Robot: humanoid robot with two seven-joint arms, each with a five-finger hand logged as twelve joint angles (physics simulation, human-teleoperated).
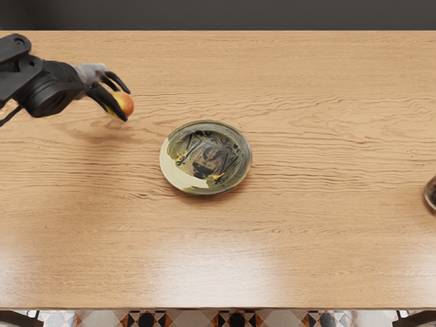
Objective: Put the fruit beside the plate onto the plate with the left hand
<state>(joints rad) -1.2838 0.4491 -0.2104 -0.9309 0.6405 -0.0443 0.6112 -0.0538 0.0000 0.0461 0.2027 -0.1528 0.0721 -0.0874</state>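
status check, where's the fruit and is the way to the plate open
left hand shut on the fruit, up-left of the plate, not yet over it. nothing lies between them. a dark, rounded glass-like object barely shows at the right edge.

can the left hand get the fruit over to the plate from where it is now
Probably yes. The left hand has its fingers curled around the fruit, up and to the left of the plate. Nothing shows on the wood between them, so the way across looks free.
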